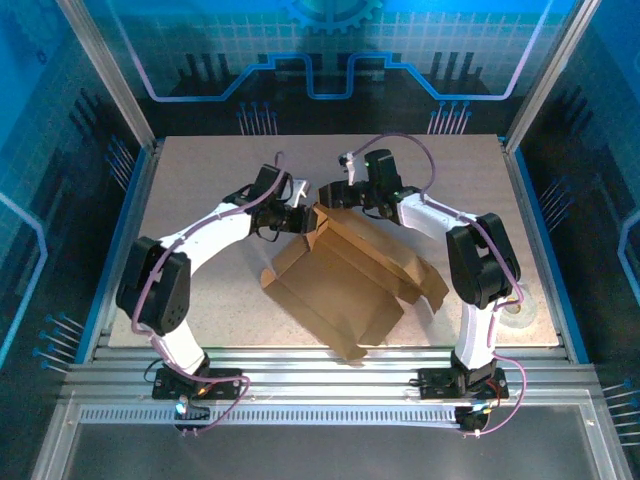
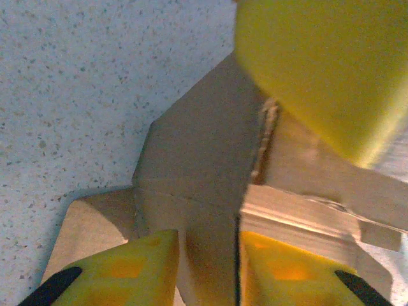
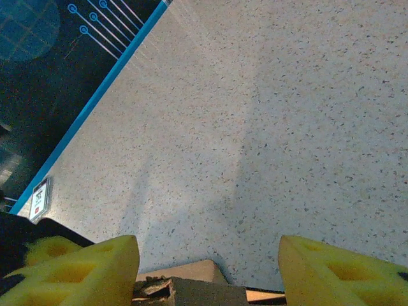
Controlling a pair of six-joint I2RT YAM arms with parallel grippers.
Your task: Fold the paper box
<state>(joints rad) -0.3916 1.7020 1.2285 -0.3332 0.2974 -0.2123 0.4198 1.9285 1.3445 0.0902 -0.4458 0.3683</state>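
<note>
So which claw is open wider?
The right claw: its fingers stand far apart, while the left claw sits part open around a box flap.

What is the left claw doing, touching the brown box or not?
Touching. In the left wrist view, the left gripper is part open around a fold of the paper box, with cardboard between both yellow fingers and some space showing.

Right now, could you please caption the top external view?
Left claw and right claw at the far corner of the half-folded paper box.
</note>
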